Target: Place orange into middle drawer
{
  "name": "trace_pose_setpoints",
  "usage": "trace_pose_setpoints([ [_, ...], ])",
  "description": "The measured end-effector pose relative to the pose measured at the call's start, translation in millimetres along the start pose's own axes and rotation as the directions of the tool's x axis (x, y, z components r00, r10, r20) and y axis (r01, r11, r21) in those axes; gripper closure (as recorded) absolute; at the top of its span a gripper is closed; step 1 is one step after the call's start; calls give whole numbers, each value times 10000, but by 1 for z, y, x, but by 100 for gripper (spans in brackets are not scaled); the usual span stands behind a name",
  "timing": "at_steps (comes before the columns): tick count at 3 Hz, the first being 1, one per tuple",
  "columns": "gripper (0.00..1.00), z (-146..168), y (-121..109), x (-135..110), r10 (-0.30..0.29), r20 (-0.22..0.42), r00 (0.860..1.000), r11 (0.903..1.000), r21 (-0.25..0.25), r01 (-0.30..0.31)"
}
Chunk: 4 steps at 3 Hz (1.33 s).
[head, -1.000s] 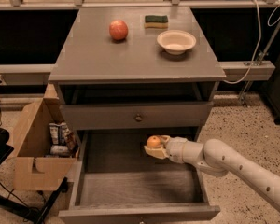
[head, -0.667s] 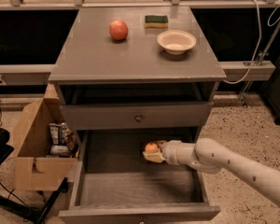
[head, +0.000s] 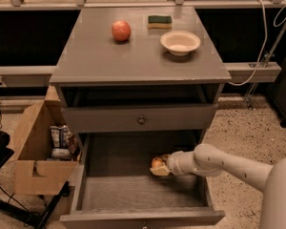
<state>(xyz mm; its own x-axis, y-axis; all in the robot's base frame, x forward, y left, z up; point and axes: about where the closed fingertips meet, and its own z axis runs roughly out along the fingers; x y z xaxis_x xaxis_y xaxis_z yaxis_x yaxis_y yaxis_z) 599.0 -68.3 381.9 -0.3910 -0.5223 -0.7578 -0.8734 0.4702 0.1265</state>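
The orange (head: 157,162) is small and round and sits between the fingers of my gripper (head: 159,166), low inside the open middle drawer (head: 133,194), near its grey floor right of centre. The gripper is shut on the orange. My white arm (head: 229,165) reaches in from the right over the drawer's side wall. The drawer is pulled far out, and its floor shows plain grey wood grain.
A reddish apple (head: 121,31), a green sponge (head: 160,21) and a beige bowl (head: 180,42) stand on the cabinet top. A closed drawer front with a dark knob (head: 141,120) is above the open drawer. An open cardboard box (head: 38,156) stands on the floor at left.
The gripper with the orange has moved lower into the drawer, toward its floor. The drawer and the things on top have not moved.
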Motion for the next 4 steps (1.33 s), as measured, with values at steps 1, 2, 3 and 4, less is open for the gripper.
trace_pose_setpoints([
  [1,74,20,-2,24,108,-48,9999,9985,-539,-111],
  [2,51,19,0,21,77,-55,10000,9987,-507,-80],
  [3,28,21,2,21,77,-55,10000,9985,-550,-79],
  [4,5,21,3,20,76,-55,10000,9984,-566,-79],
])
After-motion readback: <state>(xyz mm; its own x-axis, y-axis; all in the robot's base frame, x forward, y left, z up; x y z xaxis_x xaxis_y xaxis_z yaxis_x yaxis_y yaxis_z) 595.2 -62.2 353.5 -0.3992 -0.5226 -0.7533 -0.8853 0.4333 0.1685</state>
